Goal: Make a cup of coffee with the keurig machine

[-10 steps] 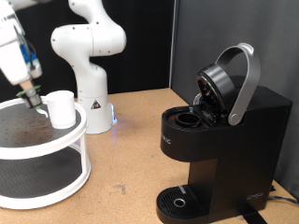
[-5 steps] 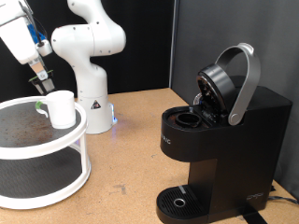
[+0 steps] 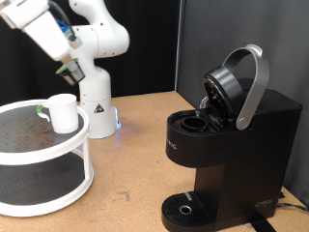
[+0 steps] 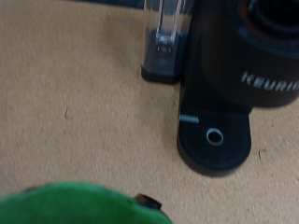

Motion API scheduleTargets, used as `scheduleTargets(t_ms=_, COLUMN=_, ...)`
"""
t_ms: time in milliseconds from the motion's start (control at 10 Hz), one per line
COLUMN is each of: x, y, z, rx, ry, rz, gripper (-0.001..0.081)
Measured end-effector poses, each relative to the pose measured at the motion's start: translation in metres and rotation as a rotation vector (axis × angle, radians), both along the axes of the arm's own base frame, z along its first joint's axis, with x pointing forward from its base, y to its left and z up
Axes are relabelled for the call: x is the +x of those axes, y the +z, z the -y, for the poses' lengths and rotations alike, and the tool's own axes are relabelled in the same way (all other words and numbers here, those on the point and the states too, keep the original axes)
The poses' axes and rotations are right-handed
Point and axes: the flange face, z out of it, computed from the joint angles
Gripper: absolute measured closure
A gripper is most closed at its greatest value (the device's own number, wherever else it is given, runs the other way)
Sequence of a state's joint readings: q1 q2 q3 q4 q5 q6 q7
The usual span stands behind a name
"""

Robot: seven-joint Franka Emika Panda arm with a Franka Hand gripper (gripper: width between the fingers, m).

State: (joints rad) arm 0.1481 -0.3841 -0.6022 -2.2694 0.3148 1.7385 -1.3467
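Since a second ago our gripper (image 3: pixel 71 68) has lifted away from the cup (image 3: pixel 63 111) and travelled up and toward the exterior view's right, so it now hangs in the air above and just to the right of the cup, in front of the white robot base (image 3: pixel 93 58). Something green shows at the fingertips in the exterior view, and in the wrist view a blurred green pod top (image 4: pixel 79 207) fills the near edge, so we judge the fingers are clamped on a small pod, though the fingers themselves are hard to make out. Outward from there, the cup stands upright on the top tier of the round white shelf (image 3: pixel 58 188) at the exterior view's left, untouched. Well apart, at the exterior view's right, the keurig machine (image 3: pixel 232 145) stands with its grey-silver lid handle (image 3: pixel 253 82) raised and the chamber open; the wrist view looks down on its round drip base (image 4: pixel 217 140), which has no cup on it. From here we see a risk that the pod, held only by its rim, tilts or slips in transit, or meets the chamber edge off-centre and jams against the raised lid
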Motion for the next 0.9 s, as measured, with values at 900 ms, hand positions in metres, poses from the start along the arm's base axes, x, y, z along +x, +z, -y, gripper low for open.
scheduleTargets(t_ms=900, x=0.040, y=0.037, z=-0.050, rx=0.139, ry=-0.026, rz=-0.053, gripper=0.0336)
